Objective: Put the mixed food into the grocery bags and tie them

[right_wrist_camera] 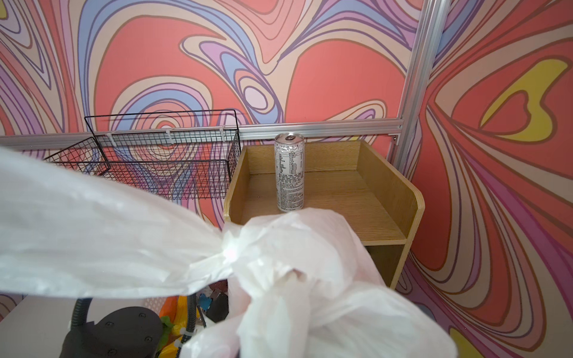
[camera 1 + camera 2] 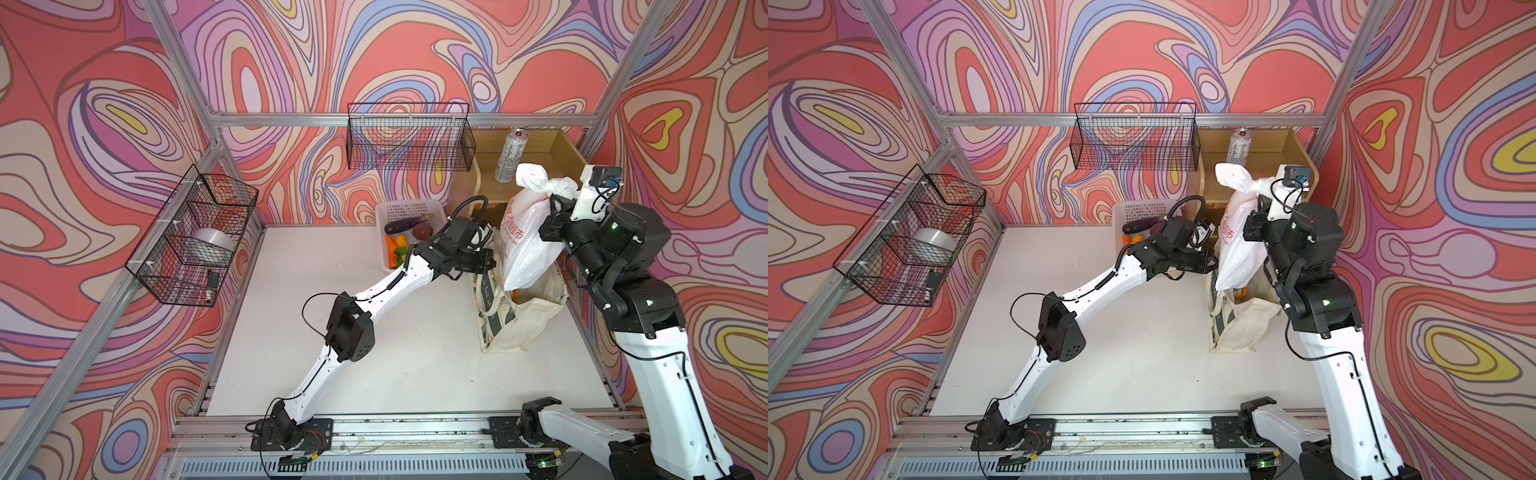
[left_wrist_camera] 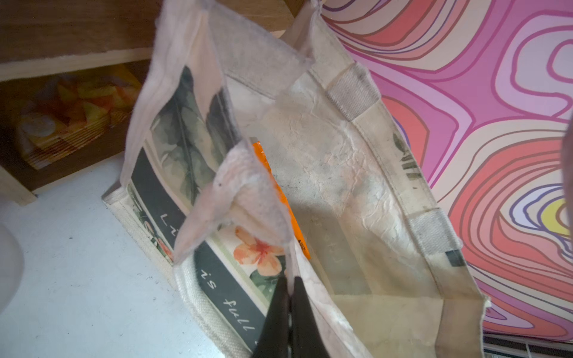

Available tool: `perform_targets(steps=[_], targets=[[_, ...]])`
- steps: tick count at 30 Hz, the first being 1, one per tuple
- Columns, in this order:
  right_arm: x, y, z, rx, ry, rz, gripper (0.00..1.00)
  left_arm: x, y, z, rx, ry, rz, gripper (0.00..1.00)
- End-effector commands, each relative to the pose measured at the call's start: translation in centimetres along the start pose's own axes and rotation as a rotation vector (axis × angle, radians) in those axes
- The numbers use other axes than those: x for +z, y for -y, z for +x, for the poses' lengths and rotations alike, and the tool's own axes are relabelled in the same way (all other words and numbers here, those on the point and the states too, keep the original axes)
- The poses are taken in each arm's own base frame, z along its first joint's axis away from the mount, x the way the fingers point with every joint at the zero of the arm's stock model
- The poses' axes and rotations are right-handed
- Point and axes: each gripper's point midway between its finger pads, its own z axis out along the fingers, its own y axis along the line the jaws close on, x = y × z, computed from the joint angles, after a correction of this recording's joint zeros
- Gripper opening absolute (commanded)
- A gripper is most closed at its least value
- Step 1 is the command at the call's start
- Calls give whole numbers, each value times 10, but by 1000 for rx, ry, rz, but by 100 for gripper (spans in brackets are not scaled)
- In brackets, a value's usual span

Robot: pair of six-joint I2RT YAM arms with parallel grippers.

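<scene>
Tote (image 2: 528, 320) sits at 3 o'clock on the table (image 2: 415, 365); your left gripper (image 3: 290, 285) pinches its rim. Pull gently toward 9 o'clock to hold it wide, while your right gripper (image 2: 556, 205), squeezing the knotted plastic bag (image 2: 528, 245), lowers slowly.

Crinkly plastic bag (image 2: 525, 253), matt canvas tote (image 2: 534, 322)

An orange packet (image 3: 299, 238) lies mostly hidden inside the canvas tote (image 3: 341, 173).
</scene>
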Motion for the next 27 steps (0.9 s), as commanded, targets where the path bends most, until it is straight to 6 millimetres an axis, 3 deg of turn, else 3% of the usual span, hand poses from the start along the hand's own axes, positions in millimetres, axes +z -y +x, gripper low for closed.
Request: perform_targets(steps=[1,7,16,20,27], targets=[[-6,-11,-23,34,91,-75,0,-49,32,-22,103,73,5,0],[0,-50,-16,60,62,-291,0,-112,18,-20,137,95,-68,0],[13,-106,3,194,-21,-614,0,-191,-31,5,120,90,-171,0],[18,-117,11,273,-47,-677,0,-214,-44,16,103,87,-207,0],[5,-121,8,351,-64,-719,0,-225,-38,46,6,76,-144,0]])
